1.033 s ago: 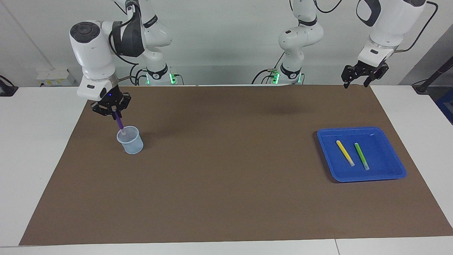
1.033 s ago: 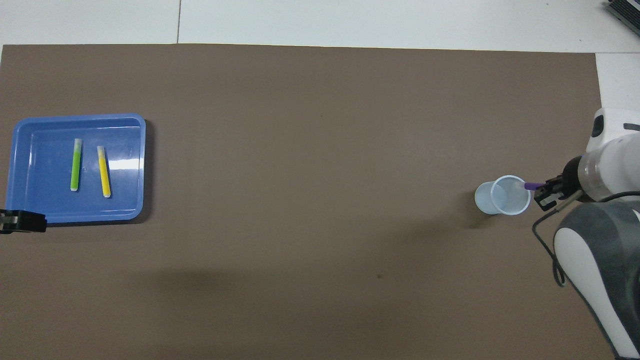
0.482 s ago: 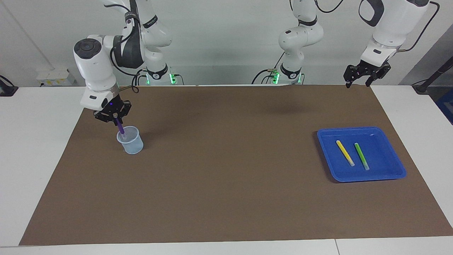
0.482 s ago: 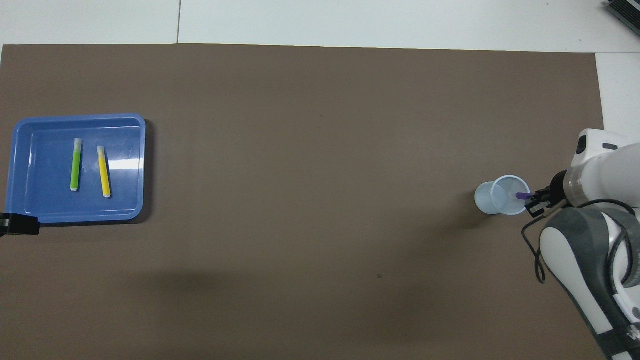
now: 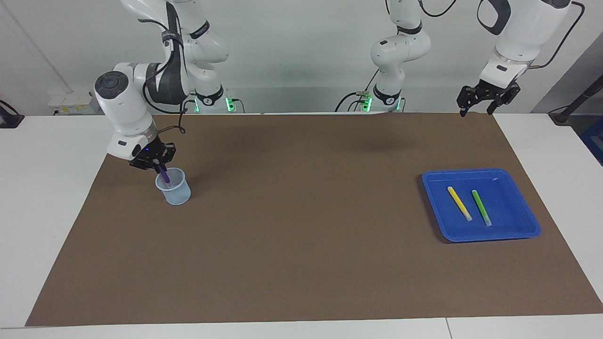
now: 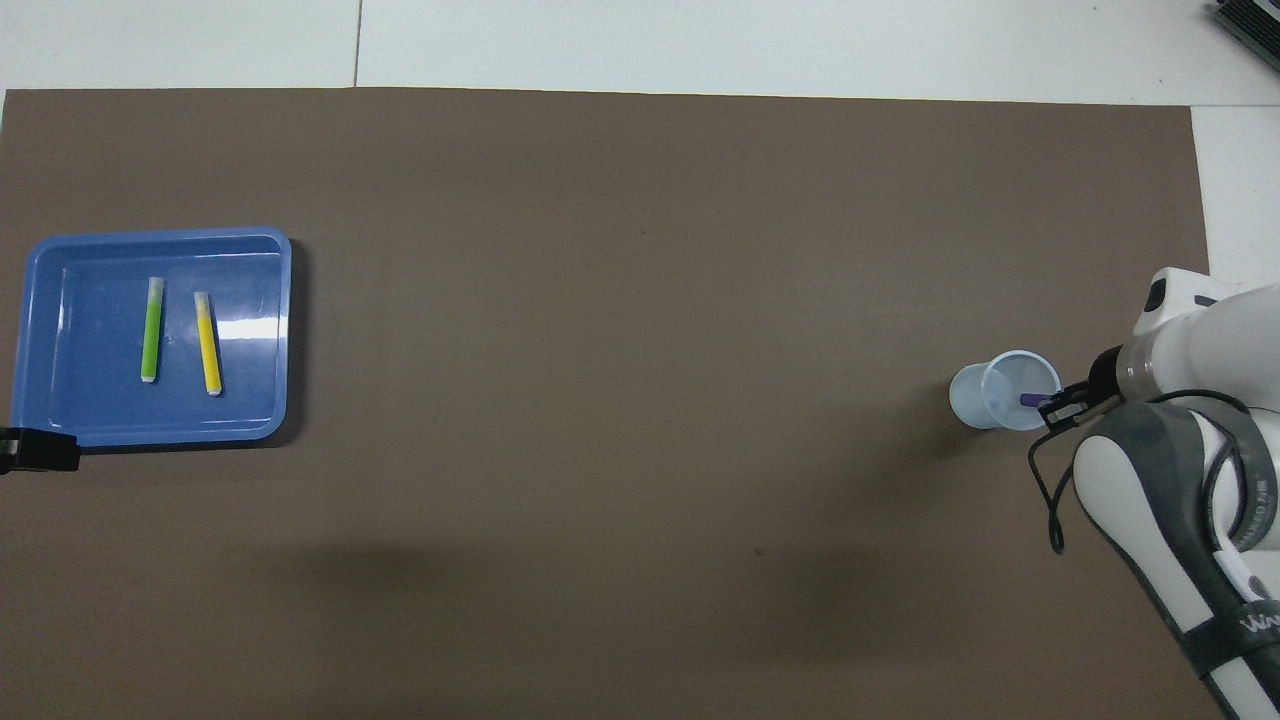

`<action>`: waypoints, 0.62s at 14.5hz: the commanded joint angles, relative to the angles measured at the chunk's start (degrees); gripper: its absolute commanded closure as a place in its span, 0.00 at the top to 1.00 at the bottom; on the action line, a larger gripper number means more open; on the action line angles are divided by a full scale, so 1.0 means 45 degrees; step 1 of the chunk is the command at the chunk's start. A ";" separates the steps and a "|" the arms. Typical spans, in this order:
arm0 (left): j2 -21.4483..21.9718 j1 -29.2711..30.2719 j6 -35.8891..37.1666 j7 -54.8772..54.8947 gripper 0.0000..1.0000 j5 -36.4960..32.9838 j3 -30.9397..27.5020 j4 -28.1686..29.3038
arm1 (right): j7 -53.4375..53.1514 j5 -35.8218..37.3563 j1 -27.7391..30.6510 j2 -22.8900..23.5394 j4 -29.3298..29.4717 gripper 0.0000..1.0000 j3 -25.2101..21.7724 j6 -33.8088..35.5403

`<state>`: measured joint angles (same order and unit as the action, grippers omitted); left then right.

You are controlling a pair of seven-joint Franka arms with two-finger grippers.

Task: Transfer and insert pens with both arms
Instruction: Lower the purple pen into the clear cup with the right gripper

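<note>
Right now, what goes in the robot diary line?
right gripper: holding purple pen in cup | left gripper: waiting, open | yellow pen, green pen: in tray

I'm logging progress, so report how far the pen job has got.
Nothing is fully done yet. In hand: the right gripper holds the purple pen, its lower end inside the cup. Left: the yellow pen and green pen lie in the blue tray; the left gripper waits, raised.

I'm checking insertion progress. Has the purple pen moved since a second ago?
Yes. The purple pen, gripped by the right gripper, has sunk lower into the cup, which stayed put.
</note>
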<state>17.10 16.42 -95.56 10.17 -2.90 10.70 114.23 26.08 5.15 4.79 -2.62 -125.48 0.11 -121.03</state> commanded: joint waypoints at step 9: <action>0.0342 0.0081 -0.2217 -0.0305 0.82 -0.0118 0.0043 0.1392 | -0.0151 -0.0734 0.0146 -0.0297 0.0945 0.62 0.0210 0.1536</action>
<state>17.41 16.42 -101.59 9.92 -2.90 10.74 117.60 25.88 3.69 4.79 -2.85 -124.33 0.28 -119.19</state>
